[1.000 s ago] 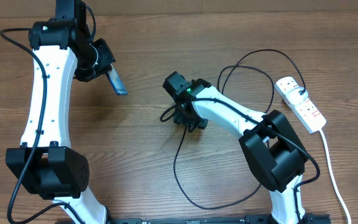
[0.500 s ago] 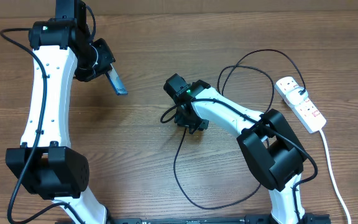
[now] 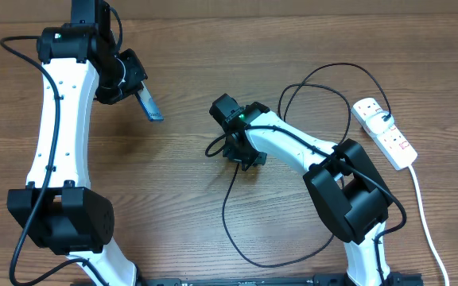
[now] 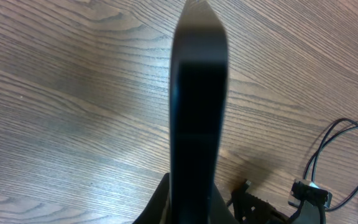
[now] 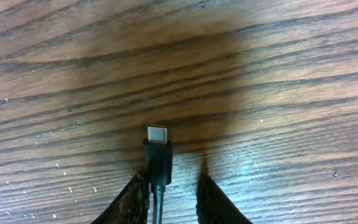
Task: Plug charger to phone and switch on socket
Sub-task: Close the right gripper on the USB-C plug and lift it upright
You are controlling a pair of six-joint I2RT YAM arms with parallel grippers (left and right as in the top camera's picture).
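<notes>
The left tool (image 3: 136, 89) is closed on the phone (image 3: 149, 107), holding it tilted above the worktop (image 3: 173, 183) at about 10 o'clock; its wrist camera sees the phone (image 4: 197, 112) edge-on as a dark slab. Near the centre, the right tool (image 3: 241, 152) sits low with a narrow gap, its fingers (image 5: 132, 199) astride the charger (image 3: 227, 210) just behind the connector tip (image 5: 157, 146), which points towards 12 o'clock in that view. The black cable loops to 5 o'clock and back towards the socket (image 3: 388, 135) at 3 o'clock.
</notes>
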